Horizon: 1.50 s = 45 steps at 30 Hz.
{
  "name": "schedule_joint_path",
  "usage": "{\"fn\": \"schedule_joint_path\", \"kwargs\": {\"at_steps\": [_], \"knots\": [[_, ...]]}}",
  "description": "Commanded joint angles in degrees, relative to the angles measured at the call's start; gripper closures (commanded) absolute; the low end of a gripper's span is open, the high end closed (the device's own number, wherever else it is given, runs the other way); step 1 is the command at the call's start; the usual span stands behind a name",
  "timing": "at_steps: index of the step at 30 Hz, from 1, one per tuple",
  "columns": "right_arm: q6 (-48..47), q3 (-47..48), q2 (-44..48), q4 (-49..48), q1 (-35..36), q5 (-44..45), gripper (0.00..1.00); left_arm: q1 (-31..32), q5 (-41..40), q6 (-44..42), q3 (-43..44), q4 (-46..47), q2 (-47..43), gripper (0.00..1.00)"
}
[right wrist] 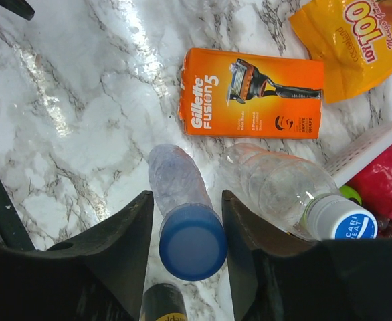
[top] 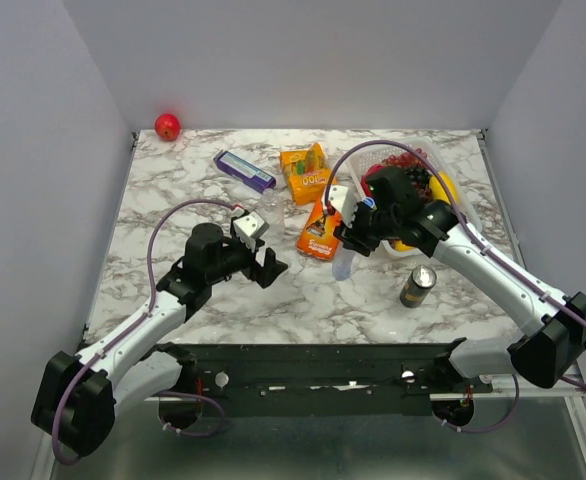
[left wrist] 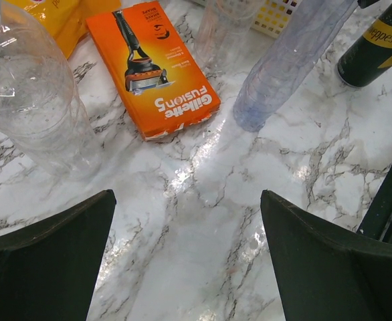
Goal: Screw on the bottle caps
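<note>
Right gripper (right wrist: 186,204) fingers open around round blue plastic screw cap (right wrist: 192,242) atop slim clear plastic bottle (right wrist: 172,172); left gripper (left wrist: 187,197) fingers spread wide above marble table (left wrist: 182,267).

Printed in white on the orange box (right wrist: 253,93): "Gillette FUSION5", beside a razor picture, with smaller lines alongside too fine to read. Same wording upside down in the left wrist view. On the yellow-orange bag (right wrist: 356,47): a large red "100". On the dark can (left wrist: 373,47): "…eppes" across a yellow band, cut off at the start. On the white-rimmed cap (right wrist: 340,222): white letters on blue, seemingly "CARI", otherwise unclear.
</note>
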<state>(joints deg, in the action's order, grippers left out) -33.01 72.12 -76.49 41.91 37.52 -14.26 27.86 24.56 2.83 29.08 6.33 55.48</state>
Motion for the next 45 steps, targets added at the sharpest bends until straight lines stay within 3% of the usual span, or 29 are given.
{"fn": "schedule_joint_path", "kwargs": {"at_steps": [1,23,27,33,37,45], "knots": [[0.76,-0.05,-0.06,-1.92,-0.25,2.75,0.46,-0.26,2.08,-0.11,1.77,1.32,0.15,0.01],[1.02,4.87,-3.75,-2.10,-0.95,2.84,0.36,-0.52,3.22,0.25,1.68,2.64,0.94,0.01],[3.12,11.71,-4.02,-1.04,-0.95,-0.76,0.30,-1.22,2.52,1.30,3.34,0.98,-1.07,0.01],[11.20,30.23,-12.88,-2.36,-0.34,-7.44,0.23,-9.30,0.67,2.53,11.25,-9.29,-5.38,0.01],[13.41,37.72,-21.23,-4.99,1.68,-7.89,0.16,-15.98,0.23,3.58,13.89,-13.44,-8.11,0.01],[15.35,42.58,-33.81,-10.27,5.81,-4.11,0.13,-27.32,-4.42,8.85,15.39,-16.78,-12.85,0.01]]}}
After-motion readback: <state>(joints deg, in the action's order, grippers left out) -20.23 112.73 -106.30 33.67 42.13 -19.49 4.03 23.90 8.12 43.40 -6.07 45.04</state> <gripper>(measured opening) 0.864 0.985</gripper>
